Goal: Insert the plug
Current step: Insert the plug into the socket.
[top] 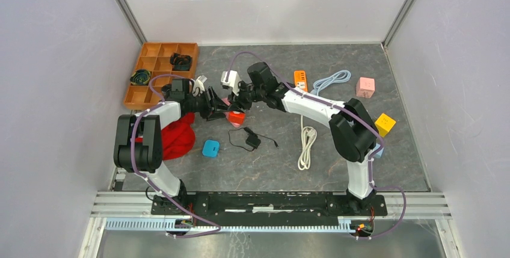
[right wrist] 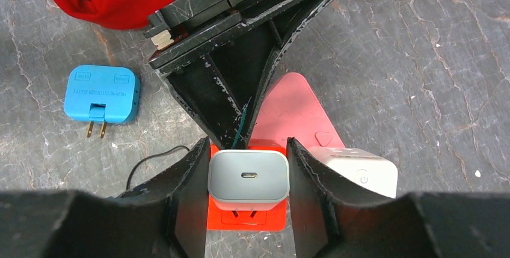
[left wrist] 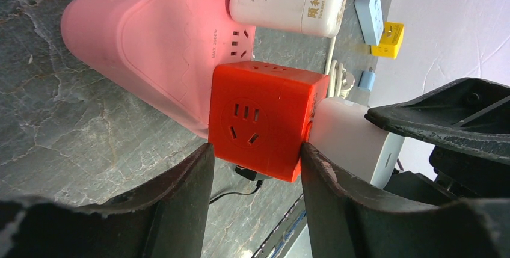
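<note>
A red cube socket (left wrist: 264, 119) is held above the table, also in the top view (top: 236, 117) and the right wrist view (right wrist: 246, 219). My left gripper (left wrist: 255, 156) is shut on the red cube, with a finger against each side. My right gripper (right wrist: 248, 150) is shut on a white charger plug (right wrist: 248, 175) with a USB-C port facing the camera. The plug stands on the cube's face. Its two prongs show in a small gap and enter the cube's slots. In the left wrist view the plug (left wrist: 355, 138) sticks out of the cube's right side.
A pink triangular power strip (right wrist: 294, 107) and a white power strip (right wrist: 361, 171) lie right behind the cube. A blue adapter (top: 210, 148), black adapter with cable (top: 251, 139), red cloth (top: 177, 135), white cable (top: 307, 144) and wooden tray (top: 157, 65) are around.
</note>
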`<state>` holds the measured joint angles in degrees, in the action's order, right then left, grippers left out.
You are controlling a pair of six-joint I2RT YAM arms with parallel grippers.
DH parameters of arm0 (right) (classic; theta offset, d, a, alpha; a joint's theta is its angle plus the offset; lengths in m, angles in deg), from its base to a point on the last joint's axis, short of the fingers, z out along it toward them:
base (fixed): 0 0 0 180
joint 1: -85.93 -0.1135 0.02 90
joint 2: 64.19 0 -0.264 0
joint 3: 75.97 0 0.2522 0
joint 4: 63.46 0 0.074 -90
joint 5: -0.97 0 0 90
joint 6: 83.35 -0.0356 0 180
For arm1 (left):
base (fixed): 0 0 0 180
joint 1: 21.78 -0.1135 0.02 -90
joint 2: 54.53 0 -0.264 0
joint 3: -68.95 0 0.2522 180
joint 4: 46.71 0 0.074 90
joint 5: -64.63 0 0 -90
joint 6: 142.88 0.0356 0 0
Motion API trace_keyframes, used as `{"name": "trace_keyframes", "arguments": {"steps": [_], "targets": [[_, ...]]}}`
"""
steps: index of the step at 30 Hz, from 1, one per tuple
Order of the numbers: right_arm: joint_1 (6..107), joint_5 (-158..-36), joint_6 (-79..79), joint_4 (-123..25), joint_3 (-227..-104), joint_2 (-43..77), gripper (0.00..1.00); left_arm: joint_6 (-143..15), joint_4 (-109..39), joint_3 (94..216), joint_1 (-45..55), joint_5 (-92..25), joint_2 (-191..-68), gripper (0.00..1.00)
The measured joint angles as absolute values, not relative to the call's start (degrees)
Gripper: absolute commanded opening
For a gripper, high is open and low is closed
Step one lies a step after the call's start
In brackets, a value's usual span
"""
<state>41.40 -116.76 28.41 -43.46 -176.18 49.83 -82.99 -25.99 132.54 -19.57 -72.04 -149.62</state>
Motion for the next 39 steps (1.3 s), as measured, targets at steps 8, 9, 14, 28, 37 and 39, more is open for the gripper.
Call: {"name": "trace_keyframes", "arguments": {"steps": [8,9,14,28,37,39], "targets": [[41.03,-115.79,28.80,-49.73,-170.79,47.86,0.11,-82.99,-26.27,132.43,-19.54,-72.24,-149.62,0.59],[40.92,-115.68,28.87,-50.63,-170.20,47.69,0.11,-82.99,-26.32,132.41,-19.54,-72.24,-149.62,0.59],[40.92,-115.88,28.63,-53.41,-168.56,47.27,0.11,-82.97,-26.27,132.43,-19.54,-72.26,-149.64,0.58],[43.98,-122.09,24.60,-68.95,-159.07,45.35,0.10,-82.36,-24.72,133.56,-19.48,-72.79,-150.58,0.57],[44.74,-123.25,23.90,-76.62,-153.98,44.37,0.10,-82.36,-24.50,133.87,-19.46,-73.42,-151.04,0.57],[44.74,-122.37,23.80,-77.62,-152.69,44.13,0.09,-82.36,-24.48,133.87,-19.48,-73.46,-151.04,0.57]]}}
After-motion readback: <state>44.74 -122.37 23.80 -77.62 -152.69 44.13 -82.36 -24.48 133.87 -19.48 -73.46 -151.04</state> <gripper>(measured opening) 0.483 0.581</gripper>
